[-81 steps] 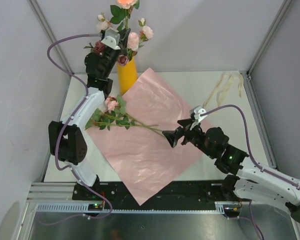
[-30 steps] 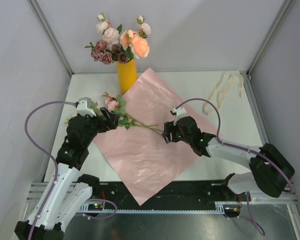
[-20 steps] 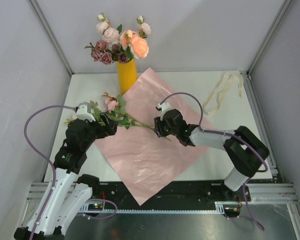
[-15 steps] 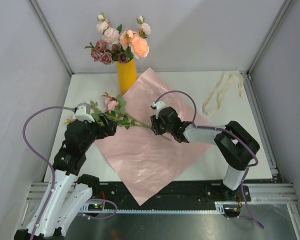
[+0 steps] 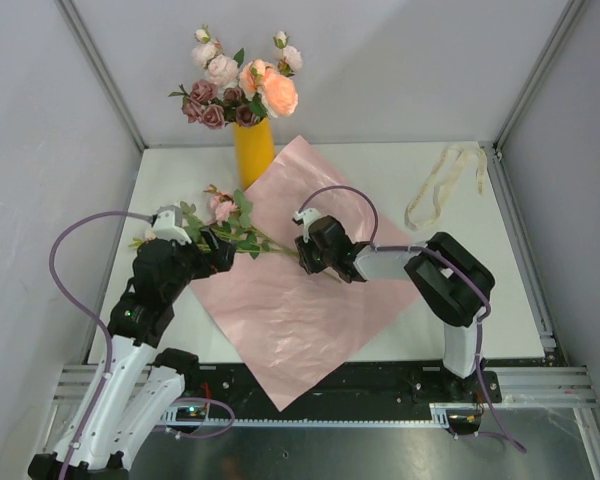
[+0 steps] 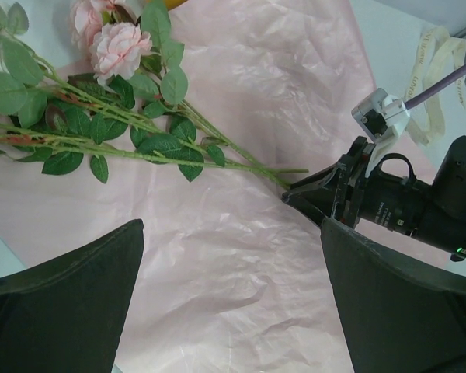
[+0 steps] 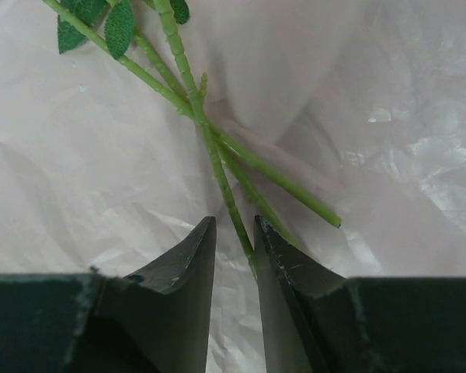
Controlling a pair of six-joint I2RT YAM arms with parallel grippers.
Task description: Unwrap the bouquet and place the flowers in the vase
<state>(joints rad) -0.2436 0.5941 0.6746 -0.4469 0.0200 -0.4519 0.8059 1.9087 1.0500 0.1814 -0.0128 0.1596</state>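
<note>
Three stems [image 7: 210, 148], one vase [image 5: 253, 150]; left claw [image 6: 229, 233] open, right claw [image 7: 234, 233] straddling stem [image 7: 230, 203], grip unclear.

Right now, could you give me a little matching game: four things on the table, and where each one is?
Things:
1. vase
2. ribbon
3. pink paper
4. loose stems

Places:
A. spread flat mid-table
B. lying across the paper's left corner
C. standing at the far edge, roses in it
D. lying at the far right, off the paper

Pairs: 1-C, 2-D, 3-A, 4-B.
</note>
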